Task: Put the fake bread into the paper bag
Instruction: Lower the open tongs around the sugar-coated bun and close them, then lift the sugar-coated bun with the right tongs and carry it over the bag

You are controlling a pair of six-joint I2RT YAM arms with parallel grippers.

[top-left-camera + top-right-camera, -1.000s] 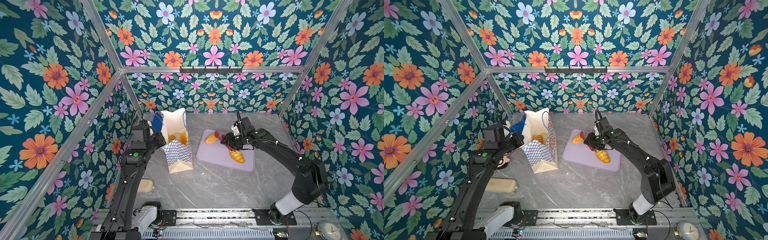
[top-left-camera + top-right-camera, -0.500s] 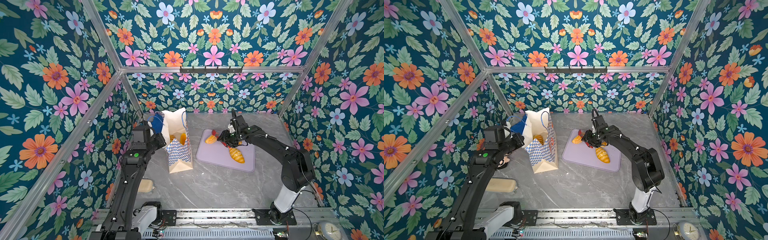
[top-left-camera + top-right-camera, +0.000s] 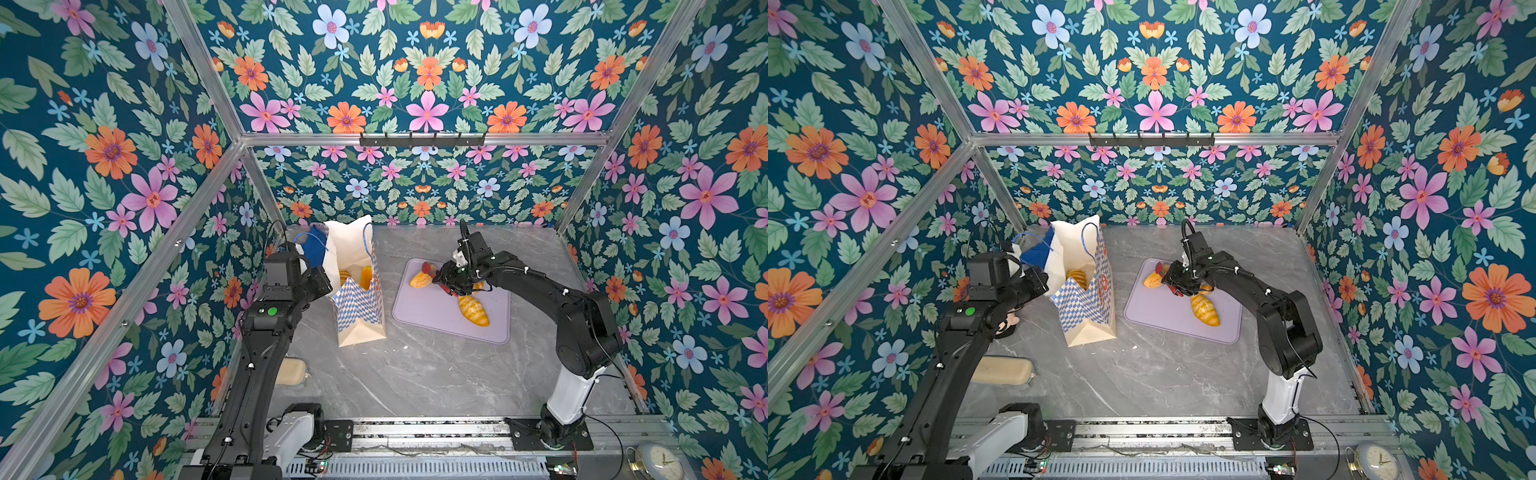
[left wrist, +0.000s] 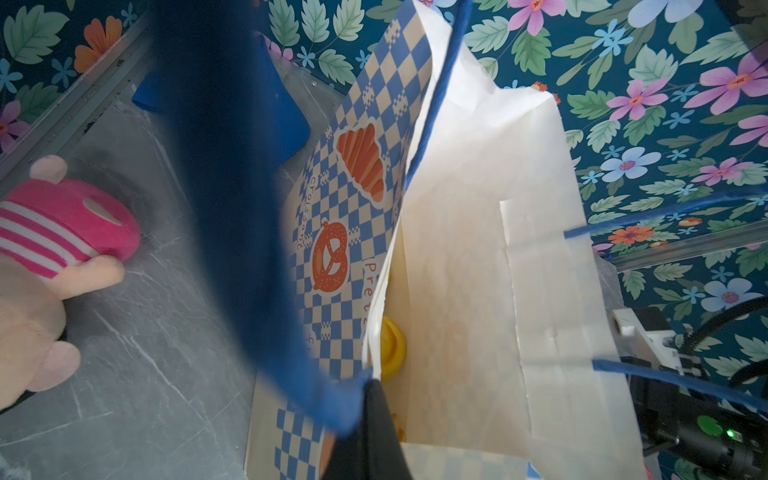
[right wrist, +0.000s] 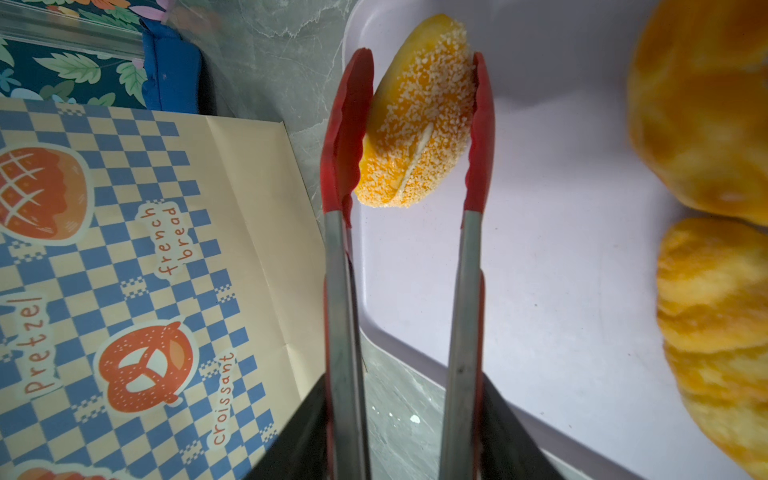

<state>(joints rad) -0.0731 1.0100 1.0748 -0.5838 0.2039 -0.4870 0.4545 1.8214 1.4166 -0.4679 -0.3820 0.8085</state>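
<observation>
Change: the right gripper [image 5: 405, 440] has shifted slightly over the tray [image 3: 432, 322] toward its bag-side corner. Its tongs [image 5: 340, 291] have narrowed onto the sugared bun [image 5: 415, 129], which sits about where it lay.
Right jaws: clamped on the tong arms; the red tips touch both flanks of the bun.
Left jaws: together, judged pinched on the rim of the bag [image 3: 359, 307]. The left gripper [image 3: 324, 284] is unmoved, holding the mouth open.
Meaning: pick in hand, no lift evident; the carry to the bag looks short.
Bread: bagged pieces [image 3: 365, 277] show inside the mouth. An oval loaf [image 3: 473, 311] and one more piece, partly hidden under the arm, remain on the tray.
Surface: grey marbled table [image 3: 415, 374]; the lilac tray lies flat on it, near the upright bag.
Room: floral walls on an aluminium frame. A blue cloth [image 3: 312, 249] lies behind the bag, a plush doll [image 4: 54, 232] by the left arm, and a clock [image 3: 656, 461] at the front edge.
</observation>
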